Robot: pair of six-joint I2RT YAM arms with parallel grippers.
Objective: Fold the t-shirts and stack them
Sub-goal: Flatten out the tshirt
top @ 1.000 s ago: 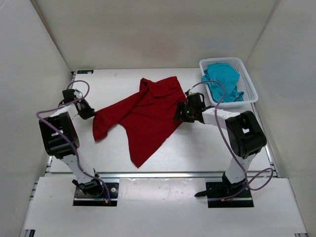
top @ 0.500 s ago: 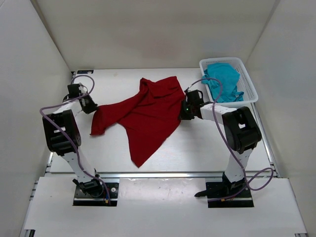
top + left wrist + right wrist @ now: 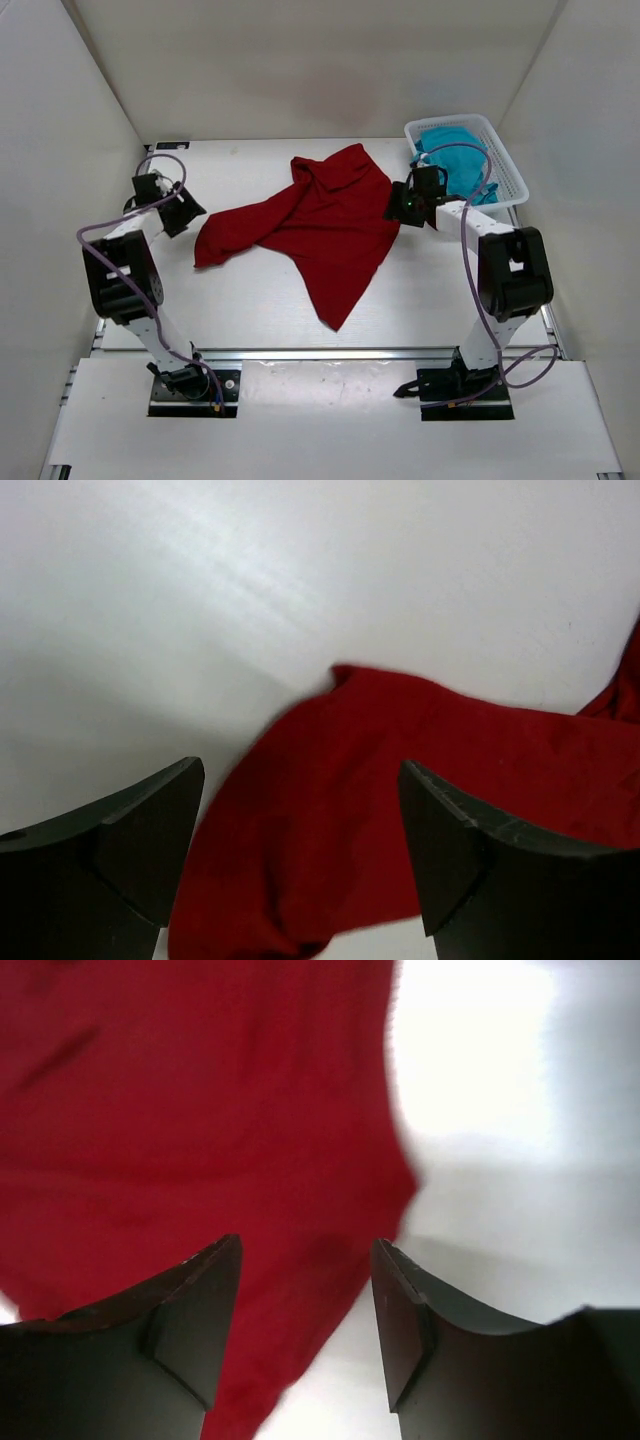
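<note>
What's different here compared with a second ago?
The right claw moved right and back toward the basket, and the red shirt slid rightward with it. It and the left claw now stand open, the shirt let go. The teal shirt stayed in the basket.

red t-shirt (image 3: 330, 222) shifted right, now released

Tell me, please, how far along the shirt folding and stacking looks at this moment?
Done: nothing folded; the red shirt lies rumpled on the table. In hand: nothing gripped; the left gripper and right gripper hang open over its opposite edges. Left: fold it, take the teal shirt from the basket, fold, stack.
</note>
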